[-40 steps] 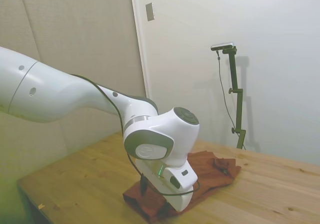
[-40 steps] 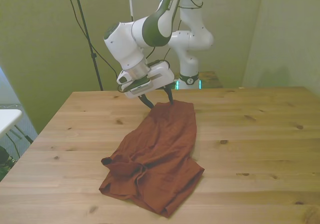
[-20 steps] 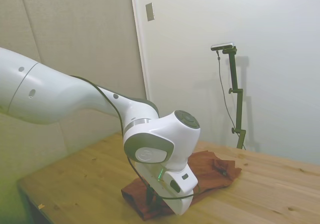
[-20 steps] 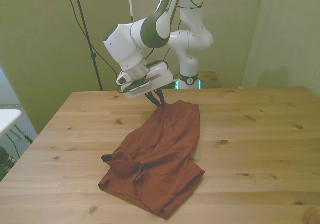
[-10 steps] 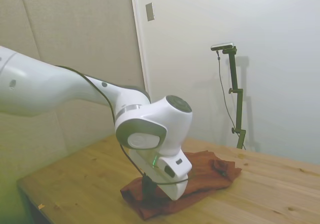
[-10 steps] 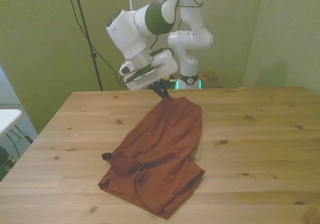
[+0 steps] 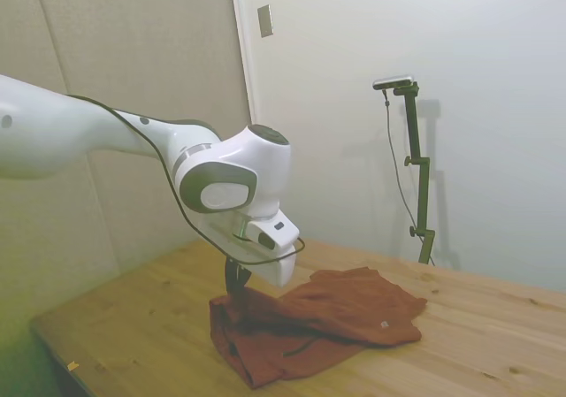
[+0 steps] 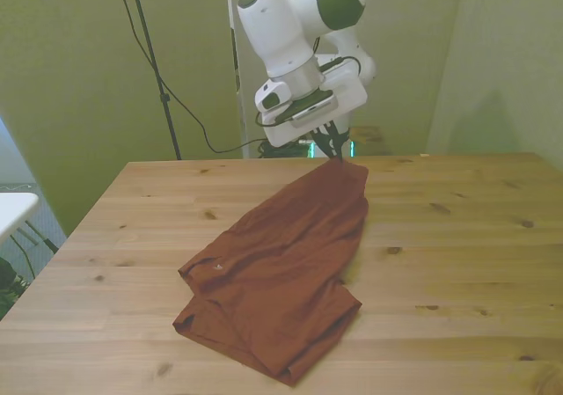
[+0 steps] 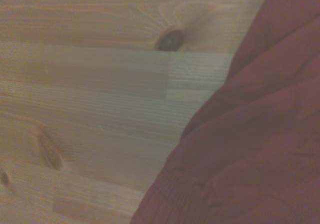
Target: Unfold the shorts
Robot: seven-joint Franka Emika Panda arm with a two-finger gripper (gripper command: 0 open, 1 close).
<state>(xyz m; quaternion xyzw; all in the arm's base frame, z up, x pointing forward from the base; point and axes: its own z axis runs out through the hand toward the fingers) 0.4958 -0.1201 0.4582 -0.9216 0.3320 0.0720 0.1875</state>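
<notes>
The end effector point(image 8: 332, 149) pinches one edge of the shorts point(image 8: 281, 259), lifting it off the table point(image 8: 457, 237). Below it, the rest of the shorts lies spread on the wood.

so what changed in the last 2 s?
The gripper closed on the far edge of the shorts, then rose and carried it toward the front view's right. The top layer drew out flatter; the bunched lump at the near left smoothed away. The near end of the shorts stayed on the table about where it was.
</notes>
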